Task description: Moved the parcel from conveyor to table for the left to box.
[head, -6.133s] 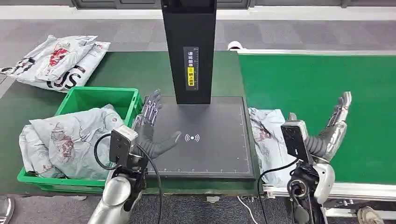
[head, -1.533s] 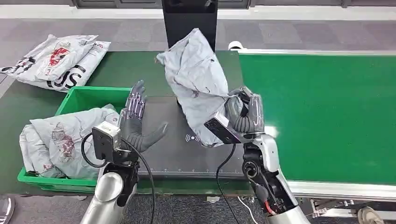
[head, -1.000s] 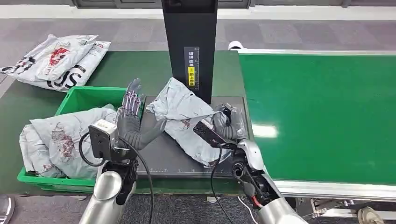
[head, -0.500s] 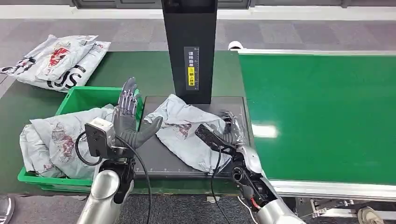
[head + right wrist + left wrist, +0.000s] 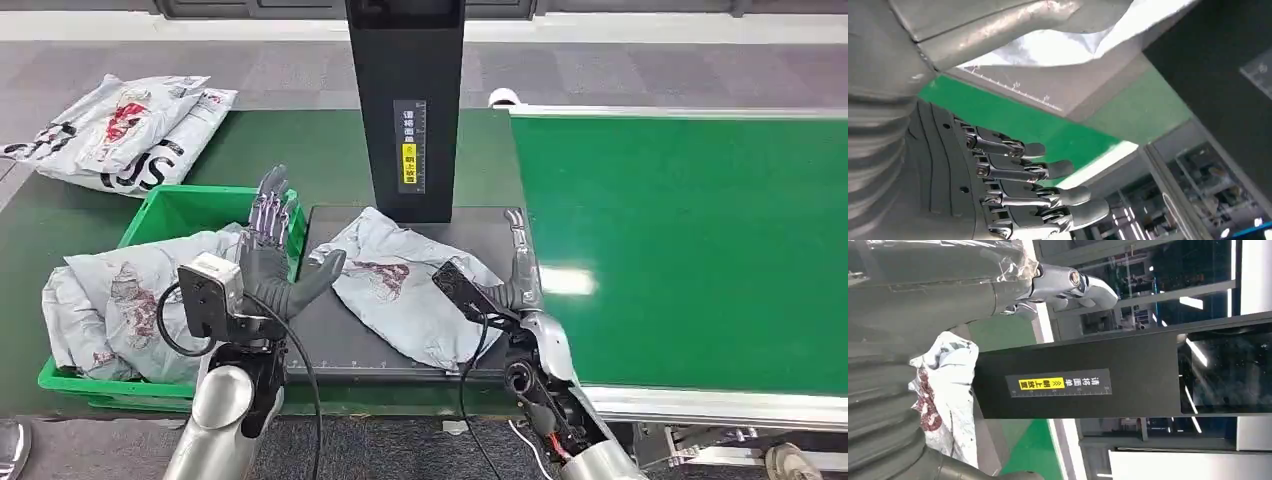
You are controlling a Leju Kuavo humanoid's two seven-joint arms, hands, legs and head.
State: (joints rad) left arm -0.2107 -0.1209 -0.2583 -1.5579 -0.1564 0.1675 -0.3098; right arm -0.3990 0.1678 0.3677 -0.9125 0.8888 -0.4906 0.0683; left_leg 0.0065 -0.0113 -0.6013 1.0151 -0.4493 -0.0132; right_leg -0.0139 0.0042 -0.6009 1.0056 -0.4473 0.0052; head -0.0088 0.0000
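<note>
parcel [image 5: 405, 285] on the dark table pad [image 5: 340, 345]: we see the grey plastic mailer lying flat and crumpled, a red print on its upper face, just in front of the black post [image 5: 405, 110] and off the green conveyor [image 5: 680, 240]. our right hand [image 5: 518, 270] stands at its right edge with fingers straight and apart, grasping nothing, which we judge means the drop is done. our left hand [image 5: 272, 255] hovers beside the parcel's left end, fingers spread, thumb reaching toward it, released and likely placed to take it next. the green box [image 5: 210, 210], already holding another grey mailer [image 5: 140, 300], sits just left of that hand. more mailers [image 5: 120, 130] lie further back.
</note>
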